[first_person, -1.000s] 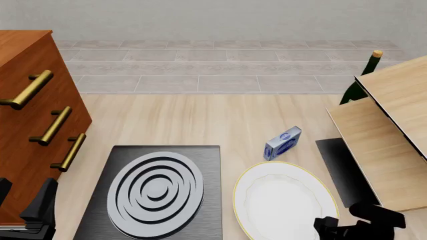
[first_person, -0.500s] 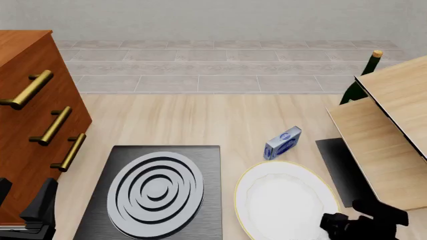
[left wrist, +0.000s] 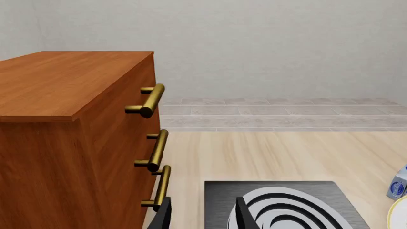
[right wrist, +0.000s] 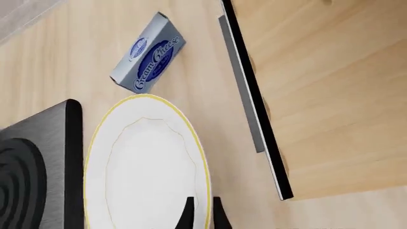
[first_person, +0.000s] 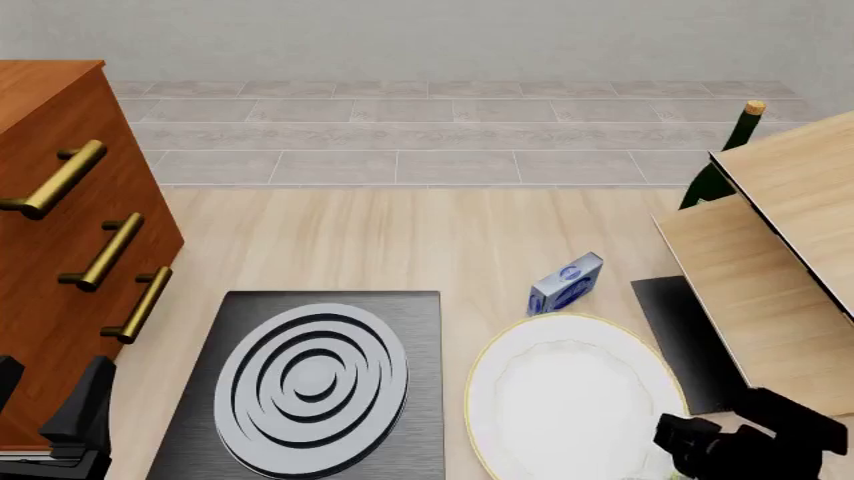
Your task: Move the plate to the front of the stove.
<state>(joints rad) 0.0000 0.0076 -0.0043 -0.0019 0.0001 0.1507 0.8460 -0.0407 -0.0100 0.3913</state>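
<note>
Right hand point(first_person: 687, 450) is down at the near-right edge of the large round white plate with the thin yellow-gold rim point(first_person: 567, 400), and from the right wrist view its two dark fingers point(right wrist: 188, 215) look pinched almost together across that rim, so I'd call it clamped on the plate's edge. The plate is being raised off the pale wooden desk point(first_person: 387, 240), tilted up at the gripped edge, just right of the flat dark grey-black square stove slab w/ the ringed grey burner point(first_person: 314, 385), its left rim nearly touching the slab.

Left hand point(left wrist: 203, 217) hangs idle near the slab's left side by the reddish-brown wooden drawer chest w/ brass handles point(first_person: 60, 250); only its finger tips show, apart w/ nothing between them.

To do this well, I reckon: keep the pinch firm on the rim, since a shallow plate held at one edge will want to tilt and slip. Lift only a little, or drag it low. The small blue-and-white cream cheese box point(first_person: 566, 285) lies just beyond the plate, and the thin black mat point(first_person: 687, 340) under the light wood boards is on the right, so steer clear of both. Watch the rim doesn't catch on the slab's edge.
</note>
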